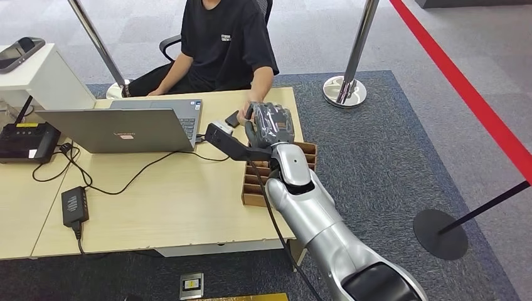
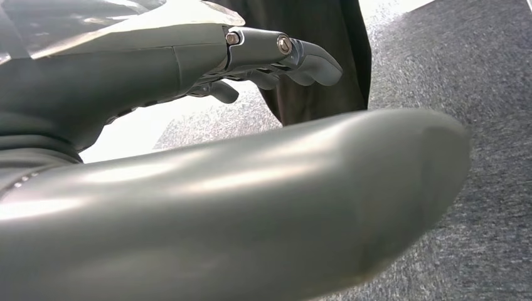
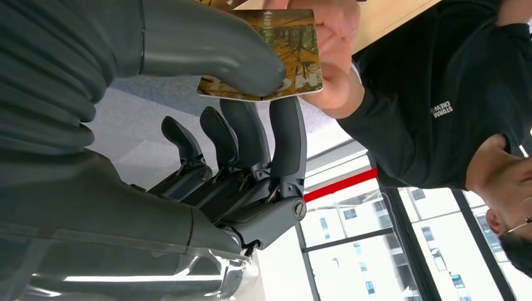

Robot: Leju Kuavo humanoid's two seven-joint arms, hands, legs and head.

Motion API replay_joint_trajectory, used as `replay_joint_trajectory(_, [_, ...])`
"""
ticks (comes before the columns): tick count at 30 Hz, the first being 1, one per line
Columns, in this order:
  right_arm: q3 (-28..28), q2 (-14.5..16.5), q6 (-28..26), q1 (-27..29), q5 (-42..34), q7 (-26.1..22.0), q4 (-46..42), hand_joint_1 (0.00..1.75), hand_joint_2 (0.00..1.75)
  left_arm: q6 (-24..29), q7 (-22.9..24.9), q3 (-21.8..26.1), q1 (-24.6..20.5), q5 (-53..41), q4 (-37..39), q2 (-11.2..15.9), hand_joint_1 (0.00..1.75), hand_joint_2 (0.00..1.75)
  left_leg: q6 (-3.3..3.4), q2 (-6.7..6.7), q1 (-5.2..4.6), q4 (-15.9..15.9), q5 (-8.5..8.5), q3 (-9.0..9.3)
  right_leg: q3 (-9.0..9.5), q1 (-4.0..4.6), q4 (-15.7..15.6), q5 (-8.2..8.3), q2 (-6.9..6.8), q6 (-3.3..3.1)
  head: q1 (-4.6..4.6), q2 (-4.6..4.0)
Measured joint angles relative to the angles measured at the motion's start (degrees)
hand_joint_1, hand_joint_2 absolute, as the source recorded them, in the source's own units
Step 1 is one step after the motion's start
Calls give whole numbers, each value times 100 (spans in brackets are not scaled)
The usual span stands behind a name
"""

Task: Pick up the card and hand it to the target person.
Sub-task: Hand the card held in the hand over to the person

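The card, printed in yellow and brown, is pinched between the thumb and a finger of my right hand. A person's hand grips the card's other end at the same time. In the head view my right hand reaches over the far right of the wooden table, meeting the hand of the person in a black T-shirt seated behind it. My left hand hangs over grey carpet, its fingers slightly bent and apart, holding nothing.
An open laptop stands on the table's left half, with cables, a power brick and a black device. A brown divided box lies under my right forearm. Metal stanchions and a red barrier tape stand to the right.
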Motion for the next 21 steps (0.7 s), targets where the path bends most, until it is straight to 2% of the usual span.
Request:
replay_joint_trajectory(9, [-1,72,39,-66,63,5,134,141,175,2,17,2,-1,7,0,2,0,0,0,0,0,0,0,0,0,0,0,0,0,0,1,0])
replay_joint_trajectory(18, [-1,112,49,-102,128,10,207,128,175,4,16,2,1,20,0,2,0,0,4,0,0,0,3,0,0,0,0,2,0,2,0,0])
replay_joint_trajectory(21, [-1,126,58,-102,132,17,218,32,175,7,16,2,1,20,0,2,0,0,4,0,0,0,3,0,0,0,0,3,0,3,0,0])
